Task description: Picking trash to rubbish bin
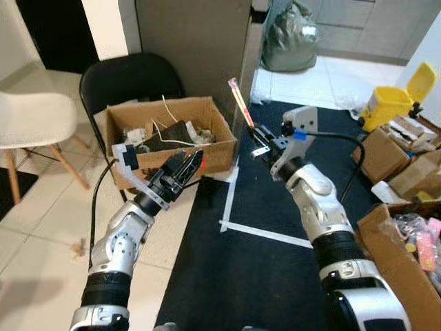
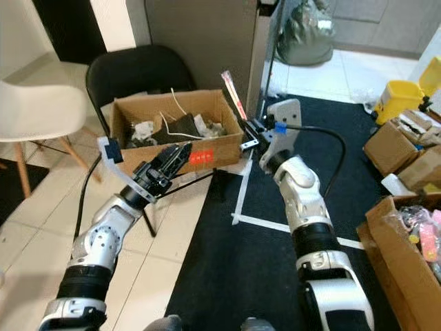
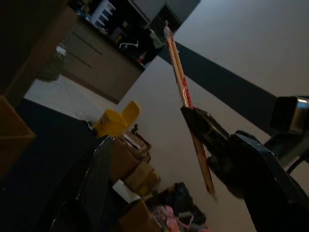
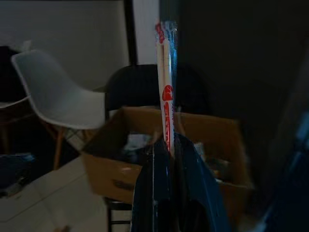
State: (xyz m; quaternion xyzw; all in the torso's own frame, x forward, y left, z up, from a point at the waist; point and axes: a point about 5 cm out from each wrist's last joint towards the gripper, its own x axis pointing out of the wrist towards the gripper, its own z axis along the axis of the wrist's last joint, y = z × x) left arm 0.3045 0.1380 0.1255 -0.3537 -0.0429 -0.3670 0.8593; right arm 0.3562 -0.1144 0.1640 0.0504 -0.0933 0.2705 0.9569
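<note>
right gripper (image 1: pixel 260 140) clenches a wrapped chopstick pair (image 1: pixel 240 102), upright just beside the cardboard box's (image 1: pixel 215 153) right edge on a black chair (image 1: pixel 124 77). left gripper (image 1: pixel 189 164), fingers apart, empty, overlaps the box front; box contents indistinct.

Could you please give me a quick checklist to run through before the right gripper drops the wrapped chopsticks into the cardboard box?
1. Grip: right gripper is shut on the wrapped chopsticks, near their middle: ok.
2. Position: the chopsticks are beside the cardboard box's right wall, not yet above the opening: not ok.
3. Box opening: open top, with trash inside and room left: ok.
4. Left gripper: in front of the box wall, clear of the right arm's path: ok.
5. Box steady on the black chair: cannot tell.
</note>
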